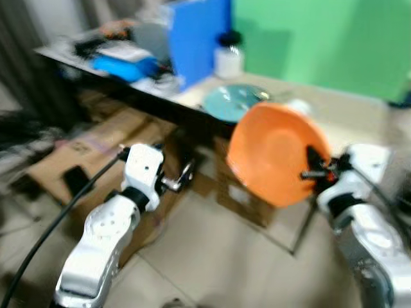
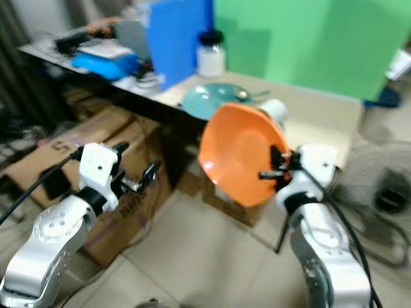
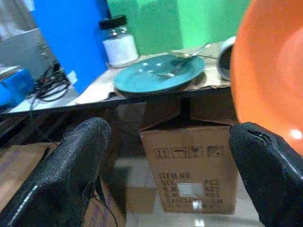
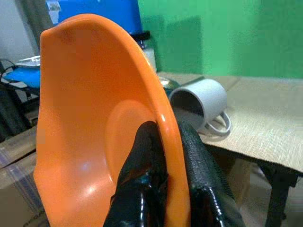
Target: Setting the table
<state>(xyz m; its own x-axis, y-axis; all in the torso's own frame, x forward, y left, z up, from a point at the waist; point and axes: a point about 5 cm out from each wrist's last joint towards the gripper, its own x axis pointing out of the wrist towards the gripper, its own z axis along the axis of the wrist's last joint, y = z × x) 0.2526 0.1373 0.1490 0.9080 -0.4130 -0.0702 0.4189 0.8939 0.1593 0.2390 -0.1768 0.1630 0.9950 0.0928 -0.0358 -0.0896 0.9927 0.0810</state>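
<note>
An orange plate [image 1: 276, 154] hangs on edge in front of the table, my right gripper [image 1: 314, 168] shut on its rim [image 4: 165, 123]. On the table's beige mat [image 4: 274, 118] lie a teal plate [image 3: 158, 73] with a spoon [image 3: 189, 52] and a white mug [image 4: 201, 101] on its side. My left gripper [image 3: 165, 156] stands open and holds nothing, low and left of the orange plate, facing the table edge.
A blue board [image 1: 199, 38], a white jar with a black lid [image 1: 229, 56] and cluttered blue items [image 1: 125, 64] occupy the table's left part. Cardboard boxes [image 3: 194, 165] sit under and left of the table. A fan [image 2: 379, 192] stands on the floor at right.
</note>
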